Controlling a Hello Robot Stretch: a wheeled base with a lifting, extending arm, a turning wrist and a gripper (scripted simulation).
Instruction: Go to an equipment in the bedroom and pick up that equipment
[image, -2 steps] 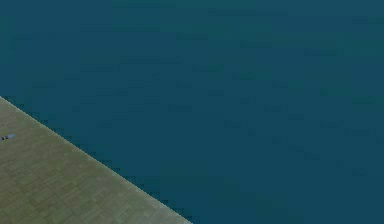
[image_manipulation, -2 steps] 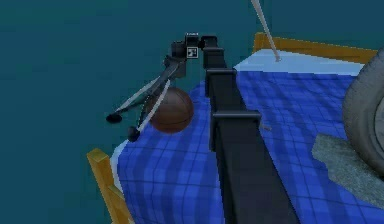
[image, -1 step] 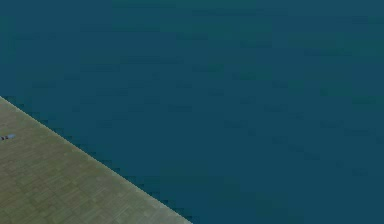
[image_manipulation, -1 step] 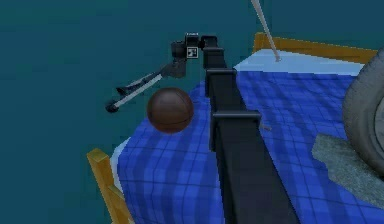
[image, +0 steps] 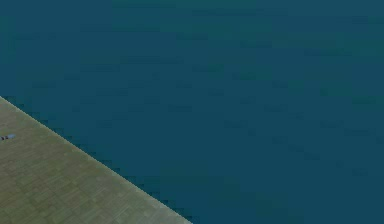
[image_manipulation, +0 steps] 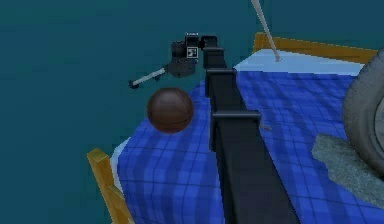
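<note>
A dark brown ball (image_manipulation: 170, 109) lies on the blue checked bed cover (image_manipulation: 180, 170) near the bed's left edge in the arm side view. The dark arm bar (image_manipulation: 235, 140) rises from the bottom edge across the bed to the white marker squares. Left of them the gripper (image_manipulation: 140, 82) points its thin fingers (image_manipulation: 152, 76) out past the bed edge, just above the ball. I cannot tell whether it holds anything, or whether it touches the ball.
The bed has a wooden frame (image_manipulation: 105, 180), with a pale sheet (image_manipulation: 290, 62) at its far end. A big grey tyre-like thing (image_manipulation: 366, 100) and a grey-green cloth (image_manipulation: 350, 165) lie on the bed's right. The forward view shows a teal wall (image: 220, 90) close ahead and beige floor (image: 50, 180).
</note>
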